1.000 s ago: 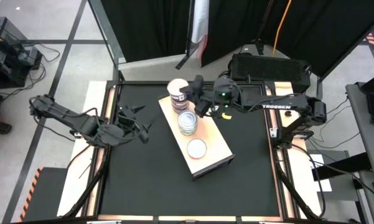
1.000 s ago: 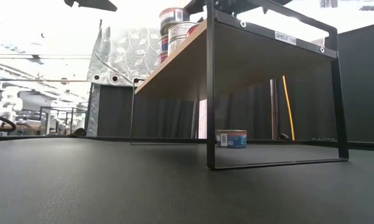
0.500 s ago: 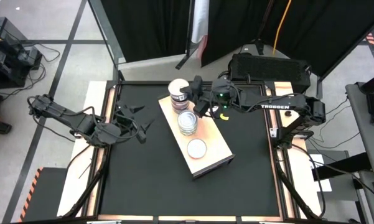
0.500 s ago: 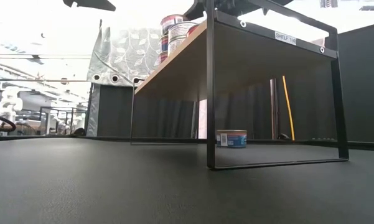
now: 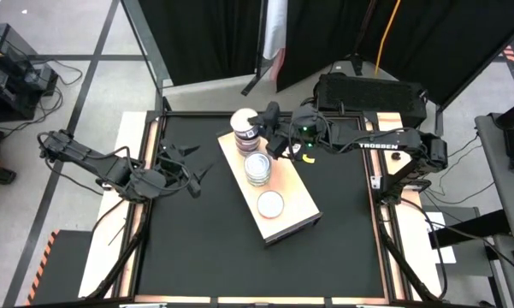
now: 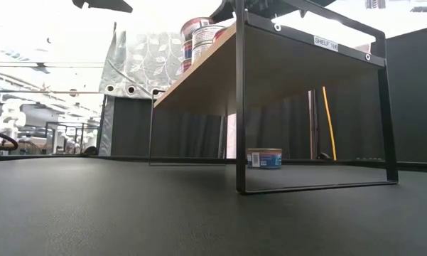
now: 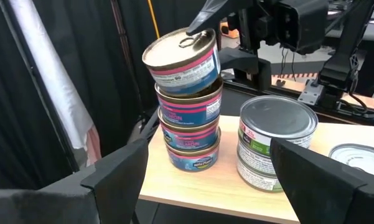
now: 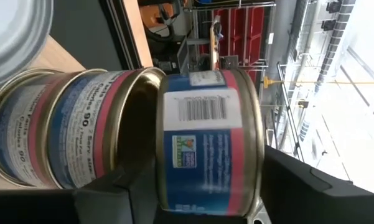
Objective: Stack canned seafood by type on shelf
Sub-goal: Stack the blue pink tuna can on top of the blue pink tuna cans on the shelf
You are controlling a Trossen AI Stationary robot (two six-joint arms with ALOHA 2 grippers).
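Item: shelf (image 5: 292, 212), pale wood board on a black wire frame, lying aslant at the centre of the black table (image 5: 205, 257) in the high view.

Contents, top deck:
- Tall stack of pink-and-blue tins (image 7: 190, 124) at the shelf's upper end; four tins in the left wrist view. The top tin (image 7: 182, 59) sits tilted, not yet square on the one beneath.
- Shorter stack of green-labelled tins (image 7: 274, 146) just beside it, middle of the board.
- Single flat tin (image 5: 270, 204) toward the lower end, lid up, apart from both stacks.

Contents, below deck: one blue-labelled tin (image 6: 263, 158) on the table under the shelf, centre right of the low view.

Right tool (image 5: 258, 127): upper centre of the high view, at the tall stack. Its fingers flank the top tin on both sides, seen close in the right wrist view; whether they press it or have just let go, I cannot tell.

Left tool (image 5: 192, 175): left of centre in the high view, over bare table, well apart from the shelf, fingers spread wide and empty.

Progress, as judged: well along. Two stacks stand sorted by type; the current tin is being seated. Left over appear to be the single tin on the deck and the one underneath.

Hazards: the tall stack is narrow and its top tin is crooked; a careless withdrawal could tip it. The tin under the shelf sits inside the wire frame, which would hamper reach.
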